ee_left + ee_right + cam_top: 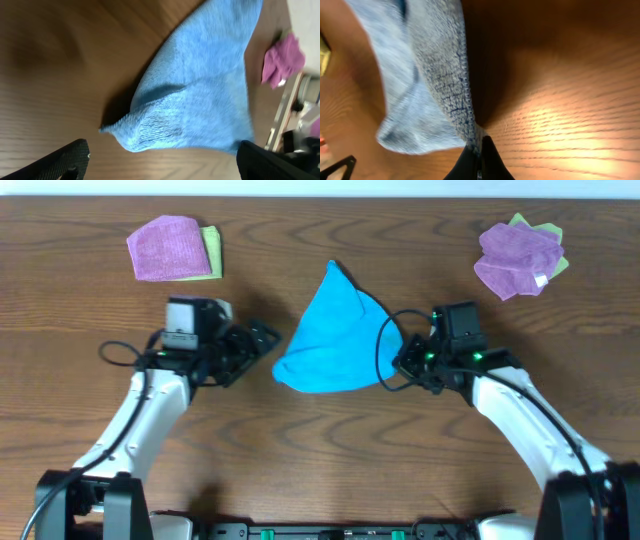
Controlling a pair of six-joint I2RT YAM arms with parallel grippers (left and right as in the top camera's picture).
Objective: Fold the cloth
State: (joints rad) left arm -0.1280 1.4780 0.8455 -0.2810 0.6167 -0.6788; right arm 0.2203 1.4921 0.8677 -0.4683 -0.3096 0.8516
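Observation:
The sky-blue cloth [335, 335] lies bunched in a cone shape at the table's middle, its point toward the far side. My right gripper [402, 360] is shut on the cloth's right edge; the right wrist view shows the hem [455, 95] pinched between the closed fingers [479, 157]. My left gripper [262, 340] is open and empty just left of the cloth. In the left wrist view its fingers [162, 162] spread wide in front of the cloth's lower corner [195, 105], not touching it.
A purple cloth on a light green one [172, 248] lies at the far left. Purple cloths over a green one [520, 258] lie at the far right; they also show in the left wrist view [282, 57]. The table is brown wood.

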